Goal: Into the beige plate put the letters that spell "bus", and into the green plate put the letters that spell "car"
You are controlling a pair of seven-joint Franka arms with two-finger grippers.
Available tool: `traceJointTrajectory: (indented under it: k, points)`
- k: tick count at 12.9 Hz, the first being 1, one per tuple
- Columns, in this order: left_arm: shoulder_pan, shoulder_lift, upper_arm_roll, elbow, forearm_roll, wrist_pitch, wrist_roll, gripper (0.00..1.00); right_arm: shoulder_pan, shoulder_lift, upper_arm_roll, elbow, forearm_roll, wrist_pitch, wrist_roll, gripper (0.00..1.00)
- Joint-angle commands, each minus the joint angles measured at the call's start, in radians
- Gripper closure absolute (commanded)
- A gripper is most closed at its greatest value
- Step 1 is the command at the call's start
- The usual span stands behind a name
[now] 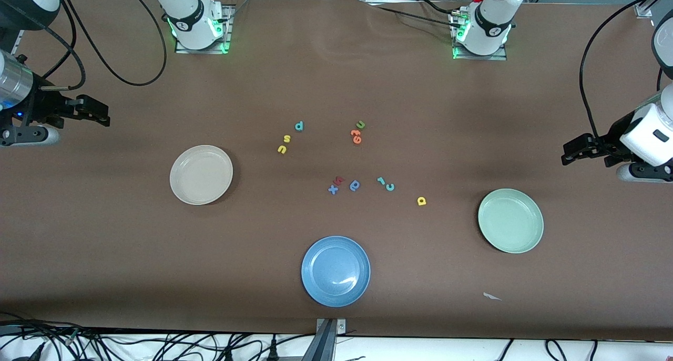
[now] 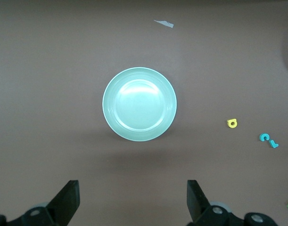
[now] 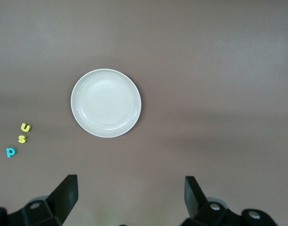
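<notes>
My left gripper (image 1: 570,153) hangs with jaws spread and empty above the brown table (image 1: 105,245) at the left arm's end, over bare cloth near the round pale mint-green plate (image 1: 510,220). My right gripper (image 1: 100,114) waits the same way at the right arm's end, jaws spread and empty, near the round cream-beige plate (image 1: 201,174). Both plates hold nothing. The yellow foam "u" (image 1: 282,149), yellow foam "s" (image 1: 287,138) and teal stem-and-bowl foam letter (image 1: 298,125) lie in a short line, toward the table's middle from the beige plate. The teal foam "r" (image 1: 380,181) and teal foam "c" (image 1: 390,187) lie side by side mid-table, with the yellow foam "a" (image 1: 421,201) between them and the green plate
</notes>
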Motion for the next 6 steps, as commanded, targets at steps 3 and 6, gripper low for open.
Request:
traceJointTrajectory:
  k: [3, 6]
  points:
    - [-0.005, -0.005, -0.001, -0.004, 0.031, -0.005, 0.012, 0.00, -0.003, 0.028, 0.000, 0.028, -0.002, -0.022, 0.018, 0.00]
    - [-0.003, -0.005, -0.001, -0.004, 0.031, -0.005, 0.014, 0.00, -0.003, 0.028, -0.002, 0.027, 0.032, -0.022, 0.015, 0.00]
